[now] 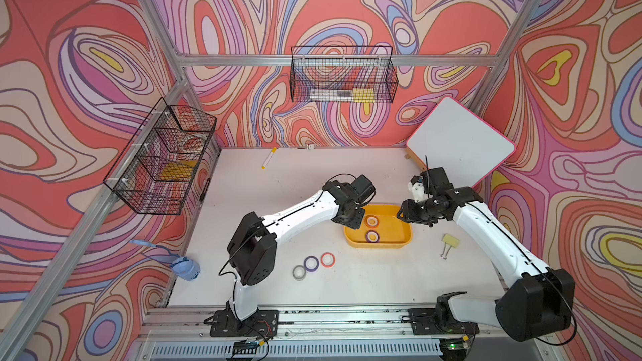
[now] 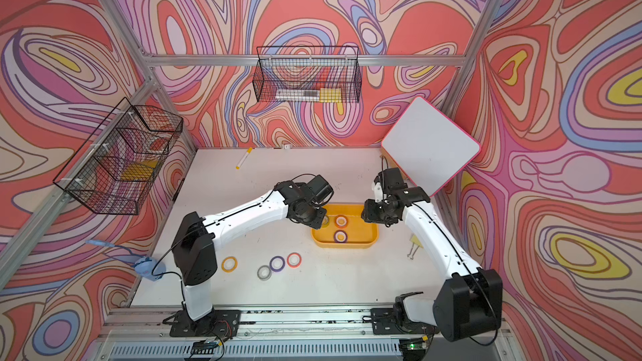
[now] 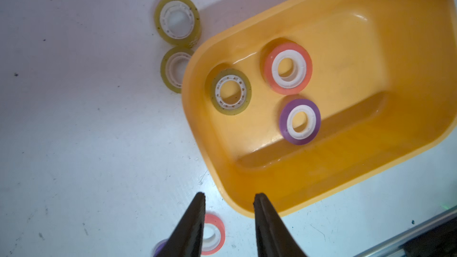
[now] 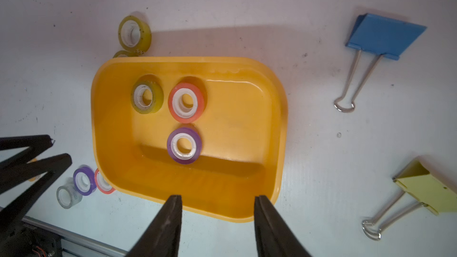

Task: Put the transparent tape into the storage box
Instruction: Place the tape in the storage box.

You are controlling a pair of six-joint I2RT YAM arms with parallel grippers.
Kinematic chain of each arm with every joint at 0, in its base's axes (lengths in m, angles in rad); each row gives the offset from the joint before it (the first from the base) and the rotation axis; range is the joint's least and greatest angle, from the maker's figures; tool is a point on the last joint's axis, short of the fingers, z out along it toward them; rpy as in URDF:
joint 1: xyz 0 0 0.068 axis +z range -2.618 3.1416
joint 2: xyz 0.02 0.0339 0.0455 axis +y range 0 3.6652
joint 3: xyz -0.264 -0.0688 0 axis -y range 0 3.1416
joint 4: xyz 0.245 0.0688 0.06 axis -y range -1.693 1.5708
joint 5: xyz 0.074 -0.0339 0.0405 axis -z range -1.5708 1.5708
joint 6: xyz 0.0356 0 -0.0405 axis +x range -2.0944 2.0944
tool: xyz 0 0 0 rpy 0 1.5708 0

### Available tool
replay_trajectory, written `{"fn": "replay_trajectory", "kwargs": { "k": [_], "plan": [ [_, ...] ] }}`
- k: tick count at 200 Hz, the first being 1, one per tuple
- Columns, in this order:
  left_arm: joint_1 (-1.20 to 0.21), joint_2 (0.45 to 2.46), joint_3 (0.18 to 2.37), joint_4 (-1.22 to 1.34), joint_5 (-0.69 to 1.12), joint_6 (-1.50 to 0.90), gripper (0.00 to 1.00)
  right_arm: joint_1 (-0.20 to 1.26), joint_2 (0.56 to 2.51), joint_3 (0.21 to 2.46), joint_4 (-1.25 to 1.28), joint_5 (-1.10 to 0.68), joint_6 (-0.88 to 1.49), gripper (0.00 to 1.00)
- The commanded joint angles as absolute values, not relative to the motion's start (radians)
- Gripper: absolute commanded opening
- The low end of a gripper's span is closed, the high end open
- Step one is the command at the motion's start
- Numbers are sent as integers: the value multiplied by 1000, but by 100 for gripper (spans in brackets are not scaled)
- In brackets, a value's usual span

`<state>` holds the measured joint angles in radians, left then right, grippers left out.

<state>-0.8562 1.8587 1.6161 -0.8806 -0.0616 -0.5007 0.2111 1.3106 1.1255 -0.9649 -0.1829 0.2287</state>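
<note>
The yellow-orange storage box (image 1: 378, 244) (image 2: 344, 245) (image 3: 272, 181) (image 4: 111, 144) sits mid-table. Inside lie a yellowish transparent tape (image 3: 232, 111) (image 4: 157, 105), a red roll (image 3: 268, 77) and a purple roll (image 3: 284, 124). Two more transparent tapes (image 3: 160, 29) (image 3: 165, 75) rest on the table just behind the box, and a clear roll (image 1: 299, 277) (image 4: 65, 197) lies in front. My left gripper (image 3: 228, 197) (image 4: 58, 153) hangs open and empty over the box's left end. At the right end my right gripper (image 4: 217, 200) (image 1: 404, 213) is open and empty too.
Purple (image 1: 311, 263), red (image 1: 327, 259) and orange (image 2: 229, 264) rolls lie in front of the box. Blue (image 4: 385, 35) and yellow (image 4: 430, 189) binder clips lie to its right. A whiteboard (image 1: 458, 140) leans at the back right, a marker (image 1: 269, 158) lies far back, and wire baskets (image 1: 163, 158) (image 1: 344, 74) hang on the walls.
</note>
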Motion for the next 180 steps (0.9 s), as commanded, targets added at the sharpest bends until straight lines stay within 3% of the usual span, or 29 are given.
{"fn": "replay_trajectory", "kwargs": {
  "k": [1,5,13,18,81,110,180],
  "plan": [
    [-796,1771,1524,-839,-47,-524,50,256,1306,1182,-952,-147,228,50],
    [-785,1758,1505,-831,-39,-526,52,264,1310,1190,-951,-145,231,50],
    [-761,1732,1473,-820,-23,-525,71,274,1320,1202,-946,-146,237,51],
    [-749,1721,1457,-819,-17,-524,75,276,1330,1210,-944,-146,244,51],
    [-695,1600,1330,-878,-45,-502,70,218,1441,1204,-1031,-60,318,48],
    [-665,1531,1245,-845,-15,-500,69,122,1397,1131,-1030,-102,299,46],
    [-600,1514,1184,-810,34,-472,72,86,1490,1130,-1039,-173,238,41]
  ]
}}
